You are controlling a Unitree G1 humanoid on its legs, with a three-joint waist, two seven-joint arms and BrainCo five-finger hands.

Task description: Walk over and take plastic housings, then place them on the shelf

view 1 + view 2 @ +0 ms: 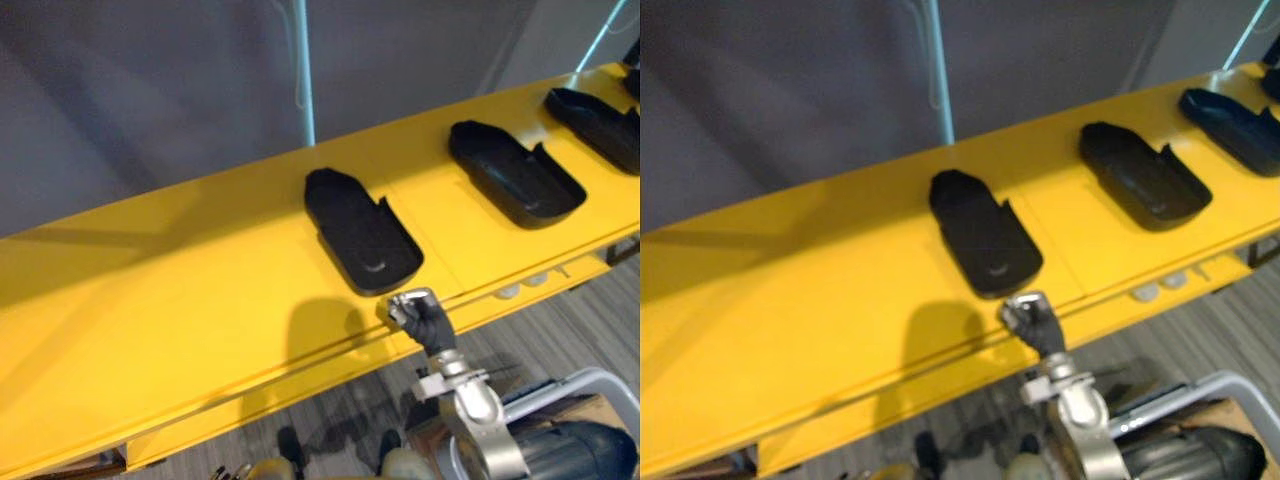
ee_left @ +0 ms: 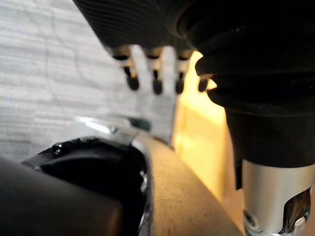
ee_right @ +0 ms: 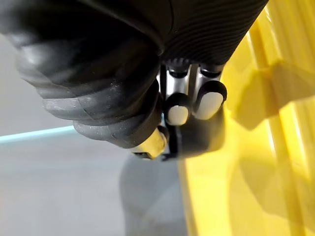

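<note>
Looks near done: nearest housing (image 1: 362,232) lies on yellow shelf (image 1: 180,280) at 11 o'clock of R hand (image 1: 418,312) (gripping or let go, can't tell), 2 more housings (image 1: 515,172) at 2 o'clock; L hand (image 2: 156,78) slack, empty.

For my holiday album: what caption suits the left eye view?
Robot's right hand at the front edge of the yellow shelf, by the nearest black plastic housing.

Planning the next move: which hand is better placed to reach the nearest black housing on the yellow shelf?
Right. The right hand is at the front edge of the shelf, beside the nearest housing; the left hand hangs open over the floor.
</note>
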